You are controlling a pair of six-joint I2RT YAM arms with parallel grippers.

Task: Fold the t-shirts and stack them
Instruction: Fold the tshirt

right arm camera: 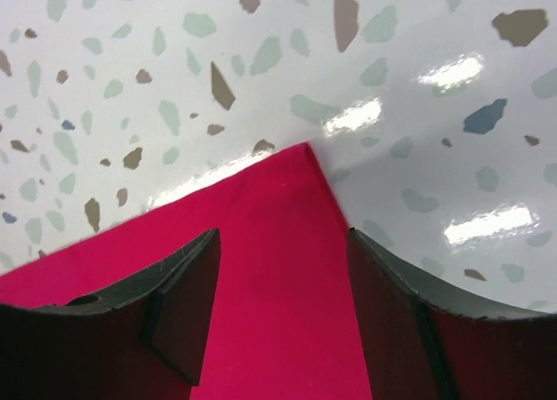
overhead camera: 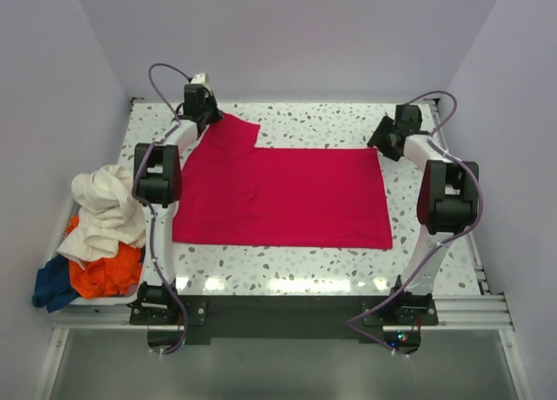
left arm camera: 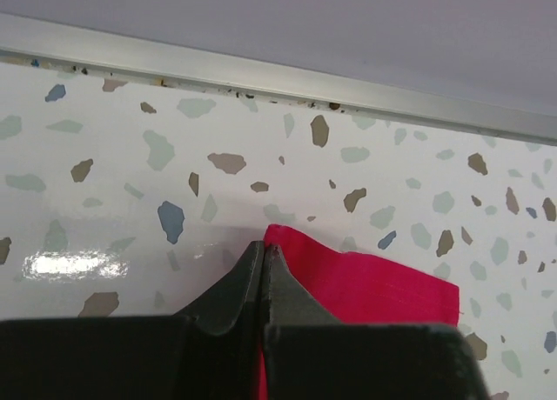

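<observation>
The red shirt (overhead camera: 283,196) lies spread flat mid-table (overhead camera: 331,122), light and limp. The left gripper (left arm camera: 263,261) is pinched tight on its sleeve edge toward the table's far left. The right gripper (right arm camera: 283,235) straddles the far-right corner, part open and holding nothing. Corners look the best hold.

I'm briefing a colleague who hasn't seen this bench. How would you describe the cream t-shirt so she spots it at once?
On the speckled table, look to the left edge, where crumpled shirts are heaped. The cream t-shirt tops that heap. It is the only pale one: the orange shirt and the dark blue shirt sit lower in the heap, and the red shirt lies flat mid-table.
</observation>
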